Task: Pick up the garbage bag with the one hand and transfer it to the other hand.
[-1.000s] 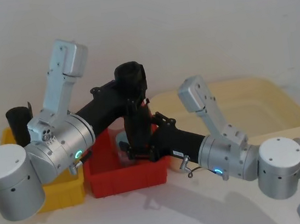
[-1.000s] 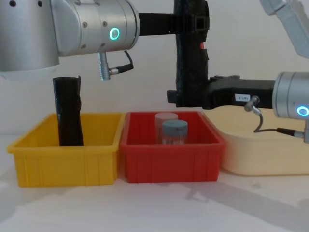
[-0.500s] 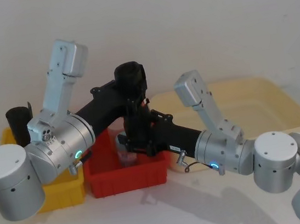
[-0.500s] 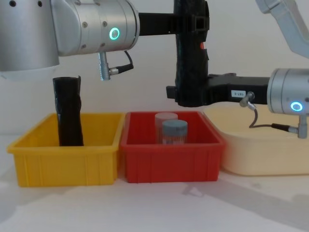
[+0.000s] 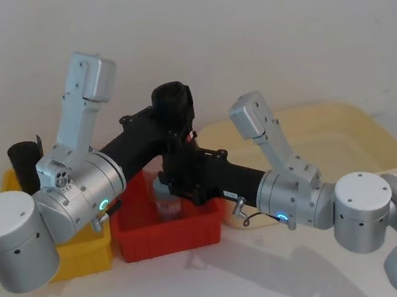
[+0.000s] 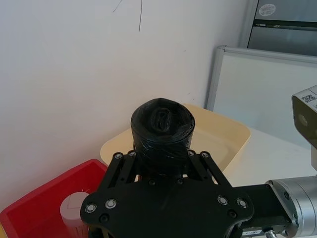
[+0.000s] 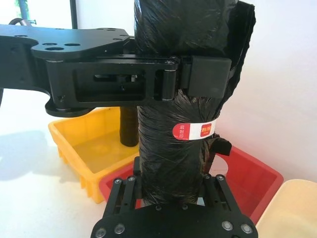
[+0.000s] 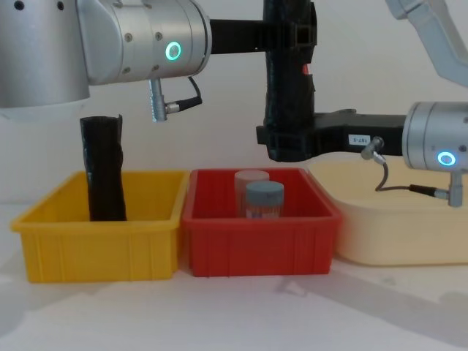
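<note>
Black plastic, the garbage bag (image 8: 289, 88) hangs upright in the air over the red bin (image 8: 259, 234) near the far edge of the table (image 8: 219, 314), with my left hand (image 8: 292, 35) clamped round its upper part. My right hand (image 8: 289, 142) sits round its lower end, though I cannot tell whether it has gripped. I judge this to be the handover itself: next I should confirm a firm right grip, then release the left.

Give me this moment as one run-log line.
left gripper: shut on garbage bag, upper part | right gripper: around its lower end | bag: upright above red bin
</note>
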